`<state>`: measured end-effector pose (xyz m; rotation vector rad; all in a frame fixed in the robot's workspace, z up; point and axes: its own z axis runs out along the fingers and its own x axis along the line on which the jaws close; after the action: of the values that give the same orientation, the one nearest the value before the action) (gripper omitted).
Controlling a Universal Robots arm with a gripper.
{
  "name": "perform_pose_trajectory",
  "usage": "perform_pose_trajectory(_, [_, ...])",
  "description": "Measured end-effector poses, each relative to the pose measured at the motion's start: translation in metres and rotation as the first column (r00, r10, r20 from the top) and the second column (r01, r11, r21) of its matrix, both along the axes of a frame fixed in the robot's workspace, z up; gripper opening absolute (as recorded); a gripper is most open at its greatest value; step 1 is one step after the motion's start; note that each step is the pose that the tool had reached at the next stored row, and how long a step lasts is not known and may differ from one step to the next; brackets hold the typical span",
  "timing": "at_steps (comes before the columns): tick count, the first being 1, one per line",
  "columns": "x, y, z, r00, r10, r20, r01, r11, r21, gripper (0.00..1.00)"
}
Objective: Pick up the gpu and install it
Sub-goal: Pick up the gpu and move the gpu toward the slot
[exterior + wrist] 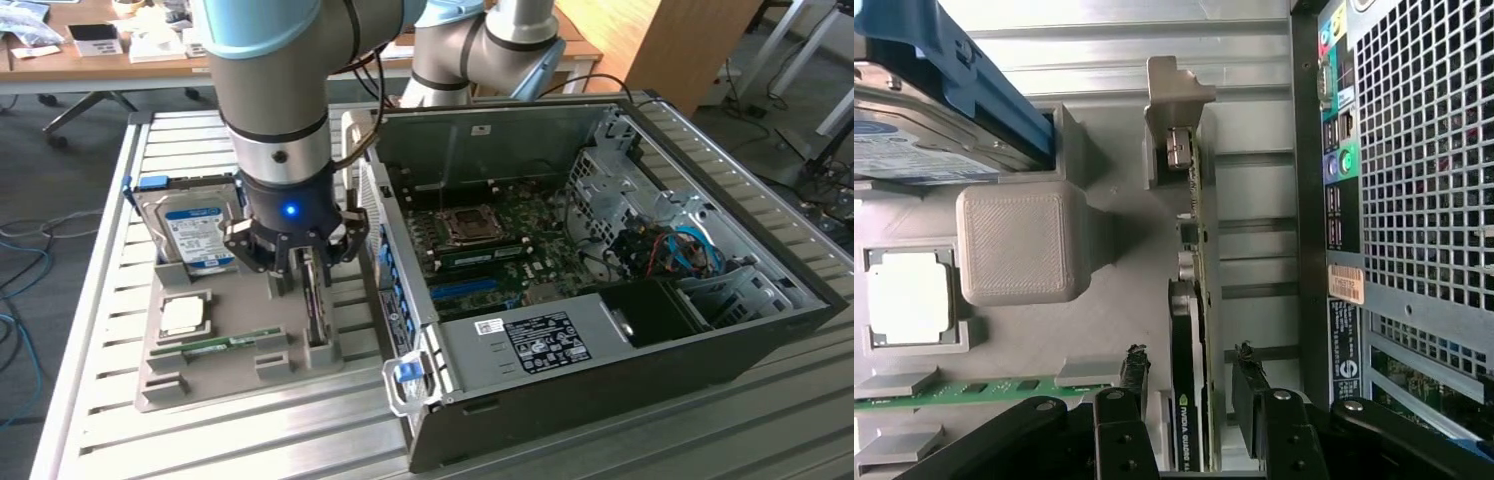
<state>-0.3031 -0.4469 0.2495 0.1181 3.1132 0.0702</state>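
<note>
Claw point(1191, 372) sits directly over the gpu point(1194, 290), which stands on edge in the tray point(227, 365) on the bench point(174, 140) beside the case point(641, 335), its length running parallel to the case's rear wall, with fingers point(1249, 385) spread either side of it, not yet pinching.

arm point(274, 90): upright | gripper point(1190, 365): pointing down, fingers point(1247, 385) apart
</note>
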Motion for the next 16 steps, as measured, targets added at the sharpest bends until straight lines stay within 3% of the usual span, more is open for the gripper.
perform_pose_trajectory(6, [0.000,0.0019,-0.0103,1.0000,0.000,0.0000,0.000,1.0000,0.0000,0.47])
perform_pose_trajectory(16, [0.000,0.0021,-0.0165,1.0000,0.000,0.0001,0.000,1.0000,0.0001,0.47])
